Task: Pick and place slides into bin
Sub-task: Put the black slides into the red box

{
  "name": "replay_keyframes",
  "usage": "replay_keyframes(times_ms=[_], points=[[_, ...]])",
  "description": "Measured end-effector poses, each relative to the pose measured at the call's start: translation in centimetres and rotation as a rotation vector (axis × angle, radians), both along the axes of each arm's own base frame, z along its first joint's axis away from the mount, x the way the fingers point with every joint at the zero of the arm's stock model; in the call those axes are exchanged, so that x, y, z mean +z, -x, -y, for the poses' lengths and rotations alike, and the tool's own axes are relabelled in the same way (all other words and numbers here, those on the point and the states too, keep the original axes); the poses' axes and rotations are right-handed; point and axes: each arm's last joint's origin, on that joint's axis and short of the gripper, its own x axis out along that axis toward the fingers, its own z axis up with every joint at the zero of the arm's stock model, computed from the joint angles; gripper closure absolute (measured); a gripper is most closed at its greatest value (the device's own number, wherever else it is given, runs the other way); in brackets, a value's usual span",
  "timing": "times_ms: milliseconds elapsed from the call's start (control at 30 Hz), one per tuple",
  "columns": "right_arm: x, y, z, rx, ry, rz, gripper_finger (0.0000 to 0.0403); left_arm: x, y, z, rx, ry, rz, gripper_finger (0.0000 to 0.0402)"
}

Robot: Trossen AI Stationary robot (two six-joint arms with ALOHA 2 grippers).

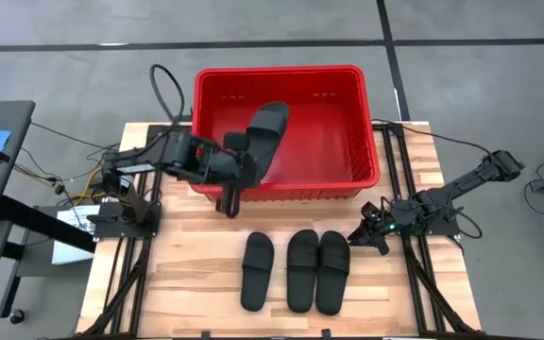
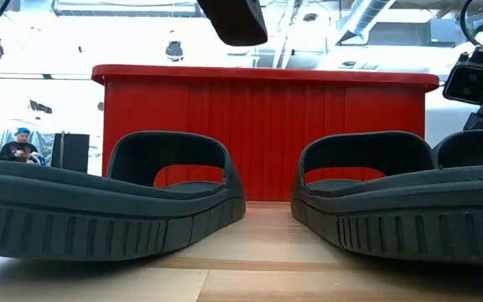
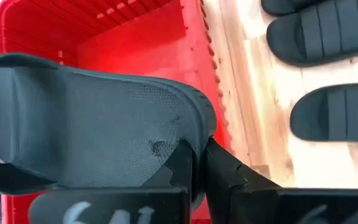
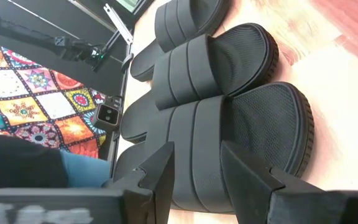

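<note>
Three black slides [image 1: 296, 271] on the wooden table [image 1: 187, 283], in a row just in front of the red bin [image 1: 281, 80]; fourth slide [image 1: 267, 127] clamped in left gripper [image 1: 244, 156], held over the bin; right gripper [image 1: 365, 236] beside the row, fingers apart

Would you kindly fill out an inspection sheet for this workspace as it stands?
Surface: wooden table, bare around the job's things.
Job's things: red bin at the far edge; held slide over it; three slides on the table in a row.
Clutter: nothing seen.
Grippers: left gripper shut on the held slide at the bin's near wall; right gripper open, beside the three slides.
Cables: black cable loop behind the left arm.
Surroundings: person far behind the table.
</note>
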Motion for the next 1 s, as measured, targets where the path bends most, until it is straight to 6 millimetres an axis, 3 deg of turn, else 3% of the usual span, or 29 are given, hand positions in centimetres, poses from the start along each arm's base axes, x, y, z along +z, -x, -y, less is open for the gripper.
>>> replay_keyframes(times_ms=[300,667,1000], points=[[0.0,0.0,0.0,0.000,0.000,0.000,0.0280,-0.4,-0.1,-5.6,-0.020,0.036,-0.068,0.0399],[0.0,0.0,0.0,0.000,0.000,-0.001,0.0280,-3.5,0.8,-14.2,0.100,0.161,-0.176,0.0400],[0.0,0.0,0.0,0.000,0.000,0.000,0.0280,-7.1,0.8,-17.8,0.216,0.270,-0.192,0.0401]])
